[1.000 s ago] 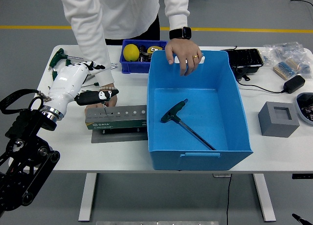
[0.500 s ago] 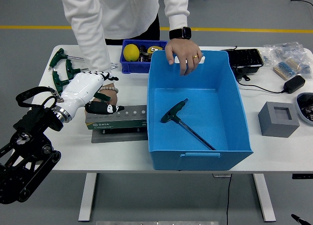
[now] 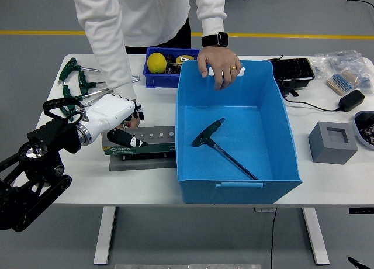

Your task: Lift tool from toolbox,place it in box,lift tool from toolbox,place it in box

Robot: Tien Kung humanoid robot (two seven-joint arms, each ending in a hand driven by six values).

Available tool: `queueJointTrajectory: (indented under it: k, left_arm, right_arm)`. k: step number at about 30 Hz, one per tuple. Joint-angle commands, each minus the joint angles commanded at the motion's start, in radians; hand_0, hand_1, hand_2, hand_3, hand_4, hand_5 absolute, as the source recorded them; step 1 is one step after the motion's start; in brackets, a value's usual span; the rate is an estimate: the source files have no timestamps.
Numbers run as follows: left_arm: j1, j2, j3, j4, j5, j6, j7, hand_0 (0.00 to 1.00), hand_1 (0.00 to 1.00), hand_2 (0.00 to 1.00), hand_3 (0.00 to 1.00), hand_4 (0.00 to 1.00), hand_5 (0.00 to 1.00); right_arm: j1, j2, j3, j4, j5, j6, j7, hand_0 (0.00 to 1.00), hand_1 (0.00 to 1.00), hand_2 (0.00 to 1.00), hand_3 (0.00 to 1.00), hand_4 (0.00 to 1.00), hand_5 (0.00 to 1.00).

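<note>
The large blue box (image 3: 239, 128) is set at the table's centre, open side up, so that tools can be dropped in from above. One T-handle tool (image 3: 221, 147) is seen lying diagonally on its floor, green handle toward the far left, shaft toward the near right; one placement is therefore judged done and a second remains.

The box is steadied at its far rim by a person's hand (image 3: 219, 65), fingers hooked over the edge, presumably to keep it from sliding. The person's other hand (image 3: 130, 118) is lowered behind the toolbox and largely hidden by the robot's hand; what it does cannot be told.

The toolbox (image 3: 142, 141), a grey-green holder block with a row of sockets along its top, is placed just left of the box so that the carry is short. One tool is seen standing at its left end.

The left hand (image 3: 117, 120) is held over the left end of the toolbox, dark fingers (image 3: 130, 141) curled down against its top face. Nothing is seen gripped in them. The right hand is not in view.

Spare T-handle tools (image 3: 79, 85) are laid on the white table (image 3: 327, 181) at far left, behind the robot's wrist. A small blue bin (image 3: 153, 79) holding a yellow ball (image 3: 156, 62) is seen behind the box.
</note>
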State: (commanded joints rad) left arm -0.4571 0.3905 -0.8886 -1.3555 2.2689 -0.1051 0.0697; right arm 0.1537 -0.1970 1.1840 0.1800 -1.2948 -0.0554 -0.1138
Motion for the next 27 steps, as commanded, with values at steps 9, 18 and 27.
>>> queueJointTrajectory:
  k: [9,18,27]
  left_arm:
    - [-0.038,0.023,0.035,-0.004,0.0,-0.068,0.033,0.7,0.482,0.407,0.431,0.998,0.681]
    - [-0.068,0.037,0.055,0.003,0.0,-0.088,0.043,0.7,0.463,0.386,0.426,0.998,0.69]
    - [-0.082,0.041,0.067,0.025,0.0,-0.079,0.042,0.704,0.464,0.386,0.411,0.998,0.687]
  right_arm:
    - [0.001,0.0,-0.007,0.0,0.007,0.0,0.001,0.774,0.692,0.73,0.703,0.992,0.782]
    - [0.005,-0.002,-0.015,0.0,0.019,-0.001,0.002,0.773,0.692,0.73,0.703,0.992,0.782]
    - [0.008,-0.003,-0.017,0.0,0.022,-0.001,0.003,0.774,0.693,0.73,0.704,0.993,0.782]
